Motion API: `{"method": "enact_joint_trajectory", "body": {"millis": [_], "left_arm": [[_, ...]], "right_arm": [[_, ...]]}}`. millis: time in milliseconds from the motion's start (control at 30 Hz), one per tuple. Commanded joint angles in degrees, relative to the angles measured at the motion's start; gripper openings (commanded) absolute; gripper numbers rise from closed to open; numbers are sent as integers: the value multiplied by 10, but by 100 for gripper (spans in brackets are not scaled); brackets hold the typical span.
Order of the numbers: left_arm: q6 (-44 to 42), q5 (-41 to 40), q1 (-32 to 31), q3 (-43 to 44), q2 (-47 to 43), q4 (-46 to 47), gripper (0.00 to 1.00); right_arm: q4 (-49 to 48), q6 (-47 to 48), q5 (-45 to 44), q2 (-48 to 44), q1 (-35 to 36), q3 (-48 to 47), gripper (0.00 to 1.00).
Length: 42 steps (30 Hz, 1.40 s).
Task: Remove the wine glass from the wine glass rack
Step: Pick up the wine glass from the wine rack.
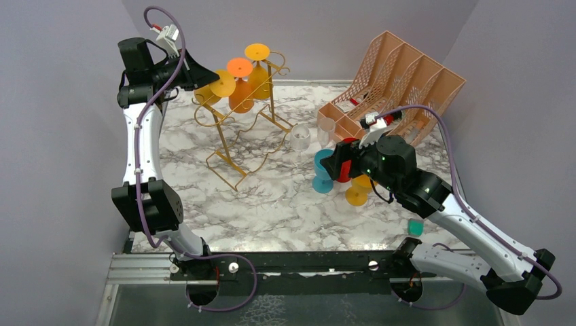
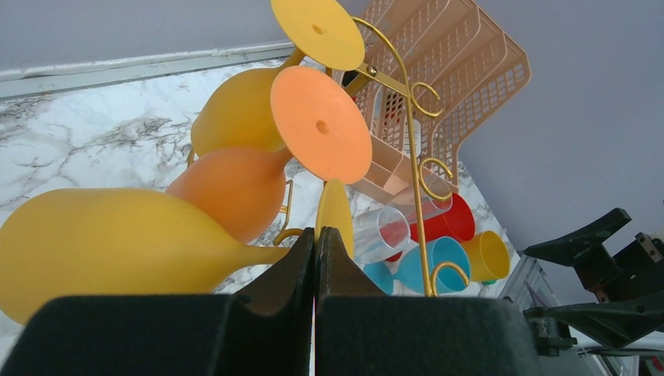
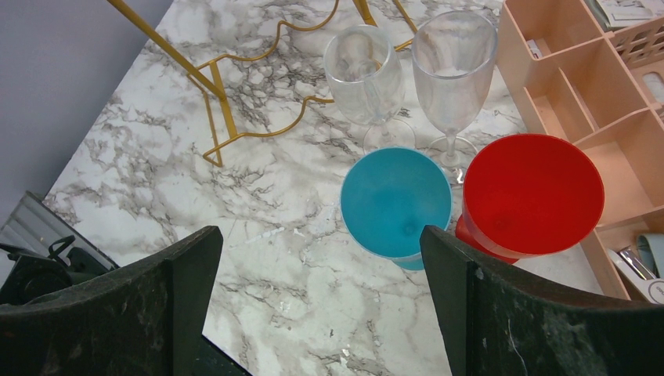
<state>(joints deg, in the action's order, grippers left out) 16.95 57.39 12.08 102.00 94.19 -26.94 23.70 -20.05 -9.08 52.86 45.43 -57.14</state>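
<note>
**Left pincer closes on the rack's yellow glass**

My left gripper sits with its fingers pressed together right at the stem of the yellow wine glass. The glass hangs foot-up on the wine glass rack, near the table's far left corner and beside an orange glass. I cannot tell whether the stem is caught. My right gripper is spread wide above a blue glass and a red glass, both standing toward the right edge.
</note>
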Motion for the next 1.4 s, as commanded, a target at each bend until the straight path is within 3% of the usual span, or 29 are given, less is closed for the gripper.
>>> {"method": "enact_joint_trajectory", "body": {"millis": [0, 200, 467, 1100, 1367], "left_arm": [[20, -5, 1, 19, -13, -7, 0], [71, 5, 1, 20, -16, 28, 0], [226, 47, 8, -50, -33, 230, 0], [223, 25, 36, -36, -18, 207, 0], [249, 8, 37, -40, -11, 248, 0]], "right_arm": [[11, -6, 3, -6, 2, -20, 100], [12, -10, 2, -10, 2, -21, 100], [19, -9, -7, -14, 2, -21, 100], [24, -3, -19, -29, 2, -15, 100], [20, -6, -16, -22, 2, -15, 100]]}}
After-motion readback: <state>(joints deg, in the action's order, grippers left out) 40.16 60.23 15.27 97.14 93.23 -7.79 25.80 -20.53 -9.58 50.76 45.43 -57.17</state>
